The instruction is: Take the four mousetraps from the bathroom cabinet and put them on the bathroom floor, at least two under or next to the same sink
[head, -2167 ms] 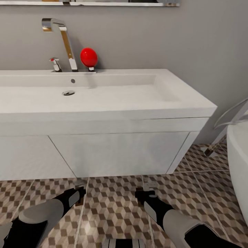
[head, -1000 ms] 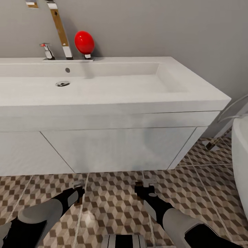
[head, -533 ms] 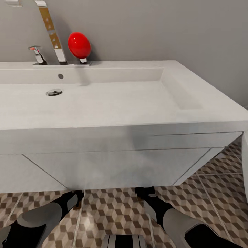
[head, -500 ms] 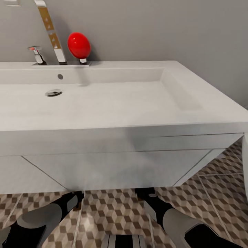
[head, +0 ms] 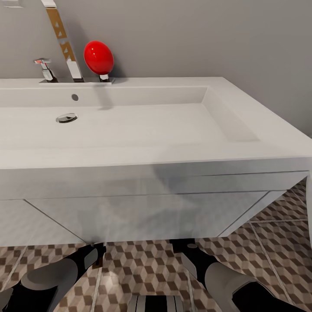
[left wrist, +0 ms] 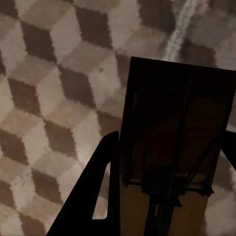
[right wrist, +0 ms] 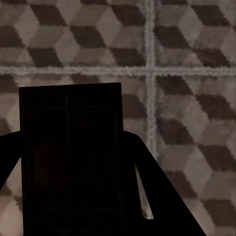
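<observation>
Cube-patterned bathroom floor [head: 143, 268]; white vanity [head: 143, 212] hangs above it.

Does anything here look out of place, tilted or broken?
Nothing stands out. The sink is level and whole. Each claw, left and right, holds a mousetrap above the floor.

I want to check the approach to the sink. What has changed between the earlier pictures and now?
The robot has come closer to the bathroom sink: the basin looks bigger, and the tub at the right has almost left the head view. That is the camera's move, not the things'. Each claw, left and right, still holds a mousetrap above the bathroom floor.
</observation>
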Robot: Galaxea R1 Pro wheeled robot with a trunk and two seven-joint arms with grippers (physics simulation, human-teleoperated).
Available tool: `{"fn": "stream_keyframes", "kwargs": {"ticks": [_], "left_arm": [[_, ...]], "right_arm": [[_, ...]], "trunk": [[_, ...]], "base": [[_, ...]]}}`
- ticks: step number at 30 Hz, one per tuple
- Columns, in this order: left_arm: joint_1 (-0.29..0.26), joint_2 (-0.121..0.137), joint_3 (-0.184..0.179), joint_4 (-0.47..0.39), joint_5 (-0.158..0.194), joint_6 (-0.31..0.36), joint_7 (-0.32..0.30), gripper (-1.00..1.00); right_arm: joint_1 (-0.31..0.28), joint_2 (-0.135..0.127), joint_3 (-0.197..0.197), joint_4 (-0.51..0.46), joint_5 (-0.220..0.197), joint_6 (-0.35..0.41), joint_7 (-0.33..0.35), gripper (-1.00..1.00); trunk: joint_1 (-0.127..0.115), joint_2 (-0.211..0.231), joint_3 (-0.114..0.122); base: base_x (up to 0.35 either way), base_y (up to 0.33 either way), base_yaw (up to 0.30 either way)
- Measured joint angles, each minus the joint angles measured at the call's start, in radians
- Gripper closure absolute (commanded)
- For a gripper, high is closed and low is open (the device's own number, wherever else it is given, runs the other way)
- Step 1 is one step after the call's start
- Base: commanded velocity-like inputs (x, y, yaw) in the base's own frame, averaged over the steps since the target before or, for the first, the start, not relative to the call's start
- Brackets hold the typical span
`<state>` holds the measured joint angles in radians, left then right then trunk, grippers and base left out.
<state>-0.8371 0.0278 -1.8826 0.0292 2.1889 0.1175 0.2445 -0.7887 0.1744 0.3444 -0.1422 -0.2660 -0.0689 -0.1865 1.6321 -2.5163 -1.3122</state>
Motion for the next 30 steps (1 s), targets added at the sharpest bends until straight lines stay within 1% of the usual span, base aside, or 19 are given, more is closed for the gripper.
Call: {"fn": "stream_keyframes", "kwargs": {"ticks": [11,16,30], "left_arm": [[0.0,0.0,-0.006,0.001,-0.003,0.0,0.001,1.0],[-0.007,0.0,-0.013,0.001,-0.007,0.0,0.002,1.0],[-0.035,0.0,-0.009,0.001,-0.005,0.0,0.002,1.0]], "right_arm": [[0.0,0.0,0.0,-0.001,0.0,0.0,0.0,1.0],[0.001,0.0,0.0,-0.001,0.0,0.0,0.0,1.0],[0.001,0.0,0.0,-0.002,0.0,0.0,0.001,1.0]], "trunk": [[0.0,0.0,0.0],[0.002,-0.001,-0.019],[0.009,-0.004,-0.073]], "base": [[0.0,0.0,0.0],[0.0,0.0,0.0],[0.0,0.0,0.0]]}}
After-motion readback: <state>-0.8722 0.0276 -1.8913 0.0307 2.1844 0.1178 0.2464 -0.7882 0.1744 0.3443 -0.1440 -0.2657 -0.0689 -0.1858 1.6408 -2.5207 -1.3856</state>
